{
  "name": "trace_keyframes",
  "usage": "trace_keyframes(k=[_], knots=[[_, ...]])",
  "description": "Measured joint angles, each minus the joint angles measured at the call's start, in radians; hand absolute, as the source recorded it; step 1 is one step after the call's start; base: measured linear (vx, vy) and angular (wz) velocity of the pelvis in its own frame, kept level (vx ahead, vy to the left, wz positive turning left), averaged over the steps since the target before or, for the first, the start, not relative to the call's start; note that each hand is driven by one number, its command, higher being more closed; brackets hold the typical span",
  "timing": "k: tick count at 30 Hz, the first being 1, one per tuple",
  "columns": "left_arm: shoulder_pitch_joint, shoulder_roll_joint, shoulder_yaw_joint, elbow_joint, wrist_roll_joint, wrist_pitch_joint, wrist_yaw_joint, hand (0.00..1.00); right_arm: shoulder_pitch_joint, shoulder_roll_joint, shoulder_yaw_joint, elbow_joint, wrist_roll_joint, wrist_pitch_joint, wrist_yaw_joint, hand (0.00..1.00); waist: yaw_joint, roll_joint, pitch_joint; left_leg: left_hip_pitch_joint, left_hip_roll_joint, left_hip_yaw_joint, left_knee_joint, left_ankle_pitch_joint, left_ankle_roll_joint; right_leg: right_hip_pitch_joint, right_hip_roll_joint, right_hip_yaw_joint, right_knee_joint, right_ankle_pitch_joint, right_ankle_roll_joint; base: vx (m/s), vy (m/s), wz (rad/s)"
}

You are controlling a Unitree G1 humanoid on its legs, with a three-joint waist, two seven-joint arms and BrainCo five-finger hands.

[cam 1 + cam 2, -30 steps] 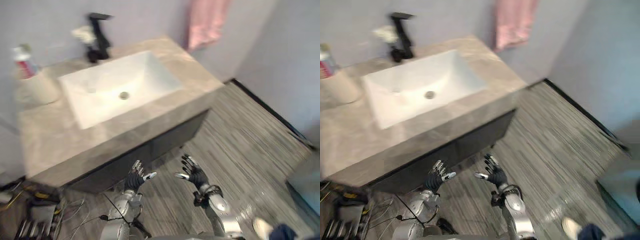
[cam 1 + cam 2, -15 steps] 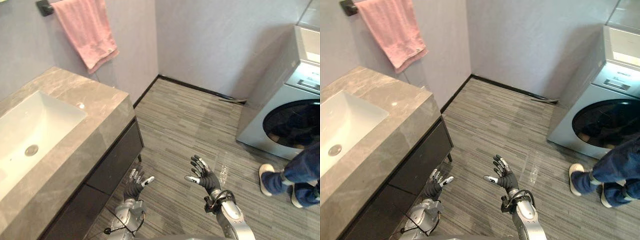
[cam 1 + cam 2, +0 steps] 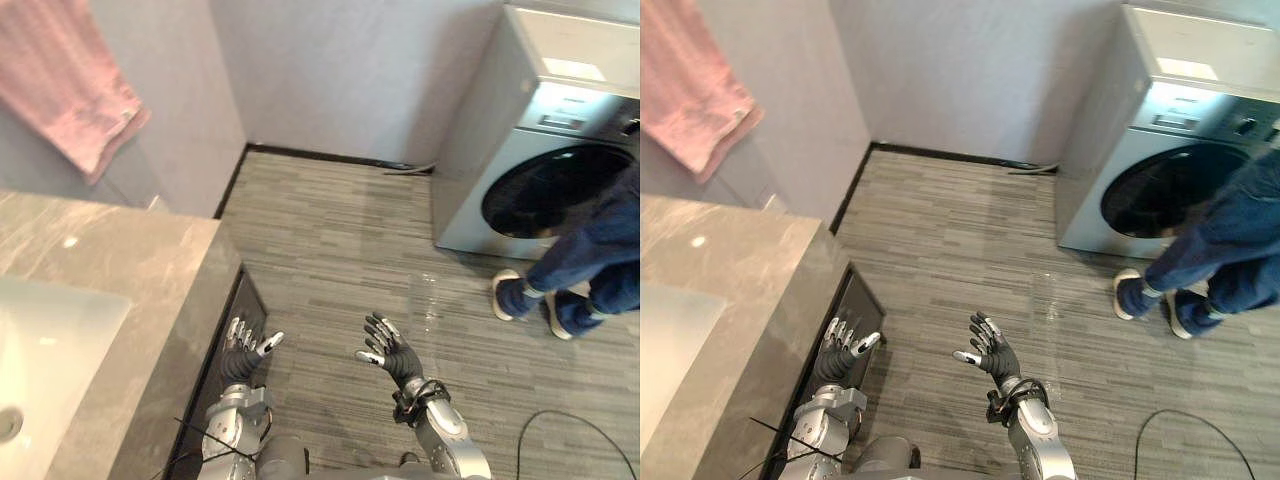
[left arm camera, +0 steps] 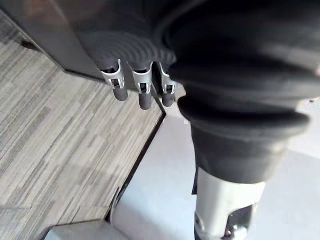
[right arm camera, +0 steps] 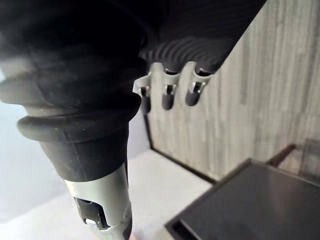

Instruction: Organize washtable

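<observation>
Fingers spread apart and empty on both the left hand (image 3: 243,348) and right hand (image 3: 389,352), raised over the grey plank floor (image 3: 340,230). Leftward lies the grey marble washtable (image 3: 110,265) with its white basin (image 3: 40,340) — tidying seems not under way.

Two silver-grey metal arms (image 3: 447,442) rise from six o'clock in the head view. The left hand (image 3: 243,352) sits at seven o'clock and the right hand (image 3: 393,354) at five o'clock. Each hand has slim silver fingers (image 4: 141,80) capped with dark rounded tips. A dark ribbed cover (image 4: 240,60) wraps the back of each hand and the wrist. Seen up close, that cover swells into thick black folds above a smooth silver thumb casing (image 4: 227,205) with small dark recesses.
</observation>
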Motion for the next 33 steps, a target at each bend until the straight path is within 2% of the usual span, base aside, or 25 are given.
trace_keyframes(k=[3, 6, 8, 9, 11, 12, 13, 14, 17, 18, 19, 20, 22, 24, 26, 27, 28, 29, 30, 31, 32, 33], knots=[[0.007, 0.010, -0.043, 0.000, 0.022, 0.005, 0.003, 0.00, 0.011, 0.009, -0.014, 0.000, -0.001, 0.000, -0.022, 0.00, -0.016, -0.019, -0.011, 0.029, 0.018, 0.079, -0.035, 0.000, 0.000, -0.046, 0.011, 0.092, 0.006, 0.003, -0.003, 0.04, 0.034, -0.90], [0.031, 0.011, -0.079, 0.001, 0.037, 0.014, 0.002, 0.00, 0.037, 0.007, -0.030, 0.000, -0.001, -0.001, -0.032, 0.00, -0.023, -0.018, -0.014, 0.107, 0.046, 0.187, -0.080, -0.001, -0.001, -0.102, 0.049, 0.201, 0.030, 0.028, -0.030, 0.01, 0.018, -1.25], [0.025, 0.010, -0.080, 0.003, 0.042, 0.016, -0.001, 0.00, 0.048, 0.006, -0.035, -0.002, -0.001, 0.000, -0.033, 0.00, -0.025, -0.016, -0.014, 0.129, 0.055, 0.232, -0.103, -0.001, -0.001, -0.134, 0.062, 0.210, 0.054, 0.039, -0.030, 0.00, 0.010, -1.23], [0.014, 0.011, -0.075, 0.019, 0.047, 0.019, -0.002, 0.00, 0.055, 0.007, -0.034, -0.005, -0.003, 0.000, -0.032, 0.00, -0.037, -0.008, -0.015, 0.150, 0.065, 0.291, -0.131, -0.001, -0.001, -0.185, 0.075, 0.114, 0.097, 0.058, -0.047, -0.01, 0.006, -1.16], [0.005, 0.009, -0.062, 0.030, 0.049, 0.027, -0.002, 0.00, 0.066, 0.009, -0.034, -0.005, -0.010, 0.000, -0.028, 0.00, -0.049, 0.006, -0.009, 0.182, 0.076, 0.358, -0.150, 0.000, -0.001, -0.214, 0.071, -0.086, 0.128, 0.085, -0.088, -0.01, 0.005, -1.29], [-0.002, 0.008, -0.056, 0.038, 0.050, 0.035, -0.002, 0.00, 0.072, 0.008, -0.036, -0.005, -0.012, -0.001, -0.026, 0.00, -0.052, 0.021, -0.002, 0.213, 0.087, 0.412, -0.159, 0.000, -0.001, -0.215, 0.066, -0.234, 0.129, 0.106, -0.136, -0.04, -0.015, -1.59], [-0.006, 0.009, -0.049, 0.047, 0.049, 0.037, -0.002, 0.00, 0.083, 0.006, -0.055, -0.007, -0.014, -0.001, -0.021, 0.00, -0.062, 0.034, -0.003, 0.247, 0.080, 0.462, -0.185, 0.000, -0.001, -0.221, 0.059, -0.357, 0.137, 0.086, -0.207, -0.07, -0.031, -1.50], [-0.013, 0.008, -0.035, 0.051, 0.049, 0.040, -0.002, 0.00, 0.088, 0.016, -0.066, -0.007, -0.015, -0.001, -0.018, 0.00, -0.073, 0.035, -0.003, 0.265, 0.067, 0.500, -0.200, 0.000, -0.001, -0.227, 0.047, -0.430, 0.148, 0.061, -0.244, -0.06, -0.036, -1.15], [-0.036, 0.008, 0.003, 0.053, 0.035, 0.047, -0.001, 0.00, 0.109, 0.023, -0.080, -0.007, -0.027, 0.005, -0.017, 0.00, -0.073, 0.035, -0.005, 0.307, 0.048, 0.622, -0.228, -0.001, -0.002, -0.246, 0.052, -0.577, 0.152, 0.050, -0.258, -0.05, -0.070, -1.30], [-0.040, 0.008, 0.008, 0.056, 0.035, 0.048, -0.001, 0.00, 0.109, 0.024, -0.083, -0.007, -0.031, 0.005, -0.017, 0.00, -0.076, 0.035, -0.005, 0.314, 0.046, 0.643, -0.237, -0.001, -0.003, -0.249, 0.053, -0.619, 0.153, 0.034, -0.275, 0.00, -0.089, -1.08], [-0.049, 0.006, 0.008, 0.070, 0.035, 0.049, -0.001, 0.00, 0.107, 0.024, -0.098, -0.007, -0.033, 0.006, -0.017, 0.00, -0.082, 0.041, -0.005, 0.326, 0.044, 0.674, -0.252, -0.003, -0.006, -0.246, 0.048, -0.687, 0.164, -0.013, -0.278, 0.05, -0.104, -0.88], [-0.065, 0.006, 0.007, 0.074, 0.035, 0.054, -0.001, 0.00, 0.100, 0.023, -0.106, -0.007, -0.038, 0.006, -0.017, 0.00, -0.084, 0.043, -0.007, 0.333, 0.045, 0.696, -0.262, -0.003, -0.006, -0.240, 0.040, -0.737, 0.181, -0.031, -0.252, 0.09, -0.094, -0.87], [-0.090, 0.006, -0.001, 0.099, 0.036, 0.056, -0.001, 0.00, 0.089, 0.018, -0.122, -0.007, -0.043, 0.006, -0.017, 0.00, -0.089, 0.045, -0.006, 0.340, 0.058, 0.716, -0.254, -0.003, -0.007, -0.247, 0.059, -0.720, 0.193, -0.047, -0.237, 0.15, -0.121, -0.67], [-0.110, 0.006, -0.020, 0.134, 0.037, 0.057, -0.001, 0.00, 0.084, 0.015, -0.130, -0.007, -0.049, 0.006, -0.017, 0.00, -0.102, 0.047, -0.007, 0.337, 0.095, 0.724, -0.181, -0.003, -0.007, -0.238, 0.082, -0.697, 0.198, -0.063, -0.239, 0.22, -0.146, -0.51], [-0.110, 0.005, -0.044, 0.149, 0.037, 0.057, -0.002, 0.00, 0.083, 0.012, -0.137, -0.009, -0.047, 0.006, -0.016, 0.00, -0.102, 0.054, -0.008, 0.336, 0.156, 0.747, -0.048, -0.002, -0.006, -0.223, 0.113, -0.653, 0.208, -0.083, -0.237, 0.17, -0.069, -0.72], [-0.108, 0.005, -0.060, 0.167, 0.037, 0.057, -0.003, 0.00, 0.083, -0.004, -0.137, -0.019, -0.042, 0.006, -0.016, 0.00, -0.101, 0.073, -0.015, 0.329, 0.212, 0.752, 0.064, 0.005, 0.003, -0.206, 0.147, -0.624, 0.202, -0.096, -0.236, 0.24, -0.022, -0.91], [-0.106, 0.004, -0.066, 0.182, 0.037, 0.057, -0.004, 0.00, 0.089, -0.023, -0.138, -0.037, -0.034, 0.006, -0.018, 0.00, -0.101, 0.093, -0.024, 0.305, 0.264, 0.736, 0.194, 0.043, 0.040, -0.181, 0.186, -0.587, 0.177, -0.100, -0.238, 0.29, -0.027, -1.04], [-0.101, 0.003, -0.066, 0.192, 0.037, 0.057, -0.004, 0.00, 0.095, -0.034, -0.138, -0.046, -0.027, 0.005, -0.018, 0.00, -0.100, 0.094, -0.026, 0.271, 0.299, 0.698, 0.301, 0.125, 0.053, -0.151, 0.206, -0.554, 0.143, -0.103, -0.244, 0.31, -0.025, -1.04], [-0.088, 0.008, -0.065, 0.213, 0.037, 0.056, -0.003, 0.00, 0.090, -0.035, -0.141, -0.055, -0.024, 0.003, -0.019, 0.00, -0.091, 0.089, -0.030, 0.226, 0.323, 0.633, 0.399, 0.114, 0.058, -0.118, 0.213, -0.510, 0.110, -0.099, -0.242, 0.24, -0.020, -0.96], [-0.085, 0.006, -0.067, 0.224, 0.037, 0.056, -0.003, 0.00, 0.093, -0.037, -0.156, -0.066, -0.010, 0.003, -0.020, 0.00, -0.085, 0.085, -0.032, 0.187, 0.327, 0.589, 0.454, 0.103, 0.076, -0.101, 0.213, -0.474, 0.093, -0.099, -0.241, 0.23, -0.007, -0.86], [-0.079, 0.005, -0.066, 0.227, 0.037, 0.056, -0.003, 0.00, 0.095, -0.040, -0.160, -0.069, -0.005, 0.002, -0.020, 0.00, -0.078, 0.082, -0.033, 0.160, 0.324, 0.557, 0.480, 0.098, 0.084, -0.091, 0.211, -0.450, 0.085, -0.098, -0.240, 0.22, 0.055, -1.01], [-0.058, 0.005, -0.059, 0.227, 0.033, 0.054, 0.000, 0.00, 0.089, -0.046, -0.160, -0.069, 0.001, 0.001, -0.021, 0.00, -0.062, 0.077, -0.032, 0.106, 0.299, 0.476, 0.512, 0.084, 0.081, -0.074, 0.210, -0.390, 0.072, -0.097, -0.238, 0.21, 0.116, -1.19]])
